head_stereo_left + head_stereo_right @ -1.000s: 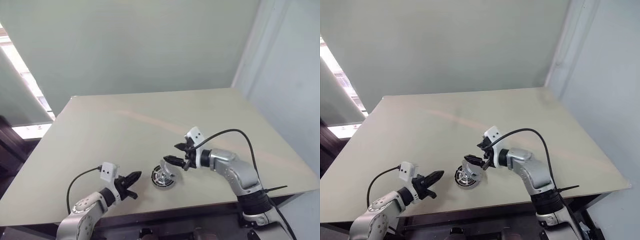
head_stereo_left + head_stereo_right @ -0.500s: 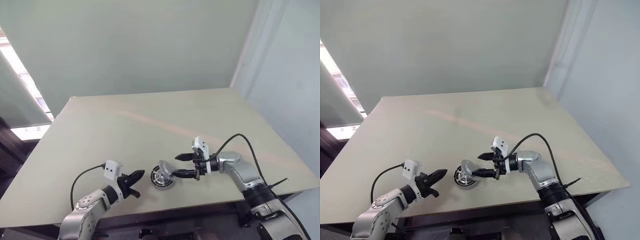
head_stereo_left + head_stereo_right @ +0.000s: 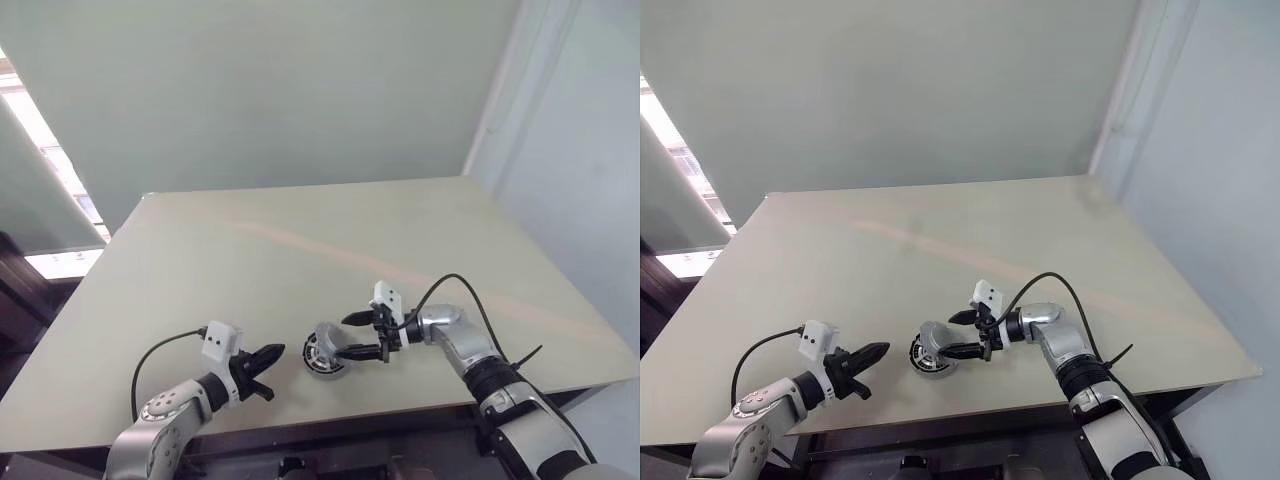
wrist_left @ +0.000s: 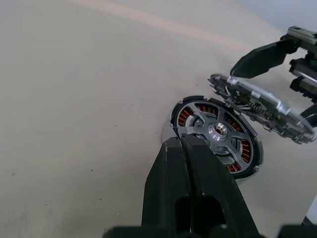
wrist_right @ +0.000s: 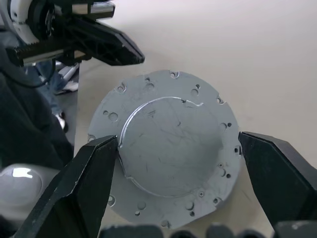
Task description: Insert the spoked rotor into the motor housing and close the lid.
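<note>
Left eye view puts the work low in the frame, just below centre, on a broad pale beige table [image 3: 300, 240]. The small round dark motor housing [image 3: 324, 359] with copper-coloured windings sits flat on the tabletop. In the left wrist view, right of centre, the shiny silver spoked rotor [image 4: 216, 130] lies inside the housing, its thin spokes running to a central hub with copper showing between them.

The flat round grey metal lid [image 5: 168, 153] hangs tilted just above the housing's far edge, overlapping it and not seated. The right gripper [image 5: 176, 148] comes in from the right of the left eye view, and its two black fingers are spread wide with the disc's rim between them, one finger at each side of the disc in the right wrist view. In the left wrist view, upper right, one black fingertip rests on the lid's upper edge.

The left gripper [image 3: 266, 360] sits at the lower left of the left eye view, near the housing but apart from it, pointing toward it. Its two black fingers are pressed together with nothing between them.
</note>
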Available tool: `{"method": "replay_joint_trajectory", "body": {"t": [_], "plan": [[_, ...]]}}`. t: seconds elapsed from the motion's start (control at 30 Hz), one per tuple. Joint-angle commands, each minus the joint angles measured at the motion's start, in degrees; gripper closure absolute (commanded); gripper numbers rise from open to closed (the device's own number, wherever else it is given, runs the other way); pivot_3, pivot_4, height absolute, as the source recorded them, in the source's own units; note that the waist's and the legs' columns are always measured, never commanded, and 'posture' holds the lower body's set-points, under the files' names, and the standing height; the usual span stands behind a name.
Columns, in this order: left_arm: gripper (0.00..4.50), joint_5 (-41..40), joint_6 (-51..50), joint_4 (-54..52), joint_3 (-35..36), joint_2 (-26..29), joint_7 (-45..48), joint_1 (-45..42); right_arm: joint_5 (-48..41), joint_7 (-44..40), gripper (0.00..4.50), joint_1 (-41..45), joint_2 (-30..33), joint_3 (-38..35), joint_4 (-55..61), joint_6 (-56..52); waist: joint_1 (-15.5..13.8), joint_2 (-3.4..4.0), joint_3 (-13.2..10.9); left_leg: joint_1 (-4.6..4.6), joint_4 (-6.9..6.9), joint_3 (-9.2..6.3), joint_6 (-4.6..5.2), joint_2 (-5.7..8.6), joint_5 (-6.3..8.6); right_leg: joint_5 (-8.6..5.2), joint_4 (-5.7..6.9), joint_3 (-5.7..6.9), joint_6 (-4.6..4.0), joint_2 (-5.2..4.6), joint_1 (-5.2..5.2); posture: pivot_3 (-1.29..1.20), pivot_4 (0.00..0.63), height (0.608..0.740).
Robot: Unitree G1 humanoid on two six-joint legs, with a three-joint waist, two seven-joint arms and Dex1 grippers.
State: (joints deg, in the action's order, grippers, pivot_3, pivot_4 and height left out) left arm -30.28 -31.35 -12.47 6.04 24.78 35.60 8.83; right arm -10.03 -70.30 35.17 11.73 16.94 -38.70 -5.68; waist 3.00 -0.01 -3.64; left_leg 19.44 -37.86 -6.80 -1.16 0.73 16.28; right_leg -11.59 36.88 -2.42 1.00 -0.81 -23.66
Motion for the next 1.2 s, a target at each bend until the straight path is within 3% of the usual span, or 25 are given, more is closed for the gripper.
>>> {"method": "replay_joint_trajectory", "body": {"t": [0.03,0.93,1.07,1.2], "plan": [[4.5,-1.0,0.0,-2.7,1.6,0.5,0.0,-0.4,1.1,-0.4,0.25,2.2,-0.5,-0.5,-1.8,2.4,0.0,0.0,0.0,-0.03,0.0,0.0,0.0,0.0,0.0,0.0,0.0,0.0,0.0,0.0,0.04,0.0,0.0,0.74],[4.5,-0.4,0.0,-2.3,0.3,0.1,0.6,-0.3,5.5,-4.0,0.25,4.5,-3.9,0.0,-8.9,7.8,0.1,0.03,0.0,-0.16,0.04,-0.01,0.0,0.0,0.0,0.0,0.02,-0.01,-0.01,0.0,0.12,0.0,0.0,0.74],[4.5,-0.4,0.0,-2.1,0.3,0.2,0.7,-0.4,6.0,-3.6,1.13,4.9,-4.5,-0.2,-9.9,8.3,0.0,0.03,0.0,-0.19,0.04,-0.01,0.0,0.0,0.0,0.01,0.04,-0.01,-0.01,0.0,0.13,0.0,0.0,0.74],[4.5,-0.4,0.0,-2.1,0.3,0.2,0.8,-0.5,6.1,-2.7,1.19,5.2,-5.1,-0.6,-10.6,8.3,0.1,0.03,0.0,-0.24,0.04,0.0,0.0,0.0,0.0,0.01,0.04,-0.02,-0.01,0.01,0.16,0.0,0.0,0.74]]}}
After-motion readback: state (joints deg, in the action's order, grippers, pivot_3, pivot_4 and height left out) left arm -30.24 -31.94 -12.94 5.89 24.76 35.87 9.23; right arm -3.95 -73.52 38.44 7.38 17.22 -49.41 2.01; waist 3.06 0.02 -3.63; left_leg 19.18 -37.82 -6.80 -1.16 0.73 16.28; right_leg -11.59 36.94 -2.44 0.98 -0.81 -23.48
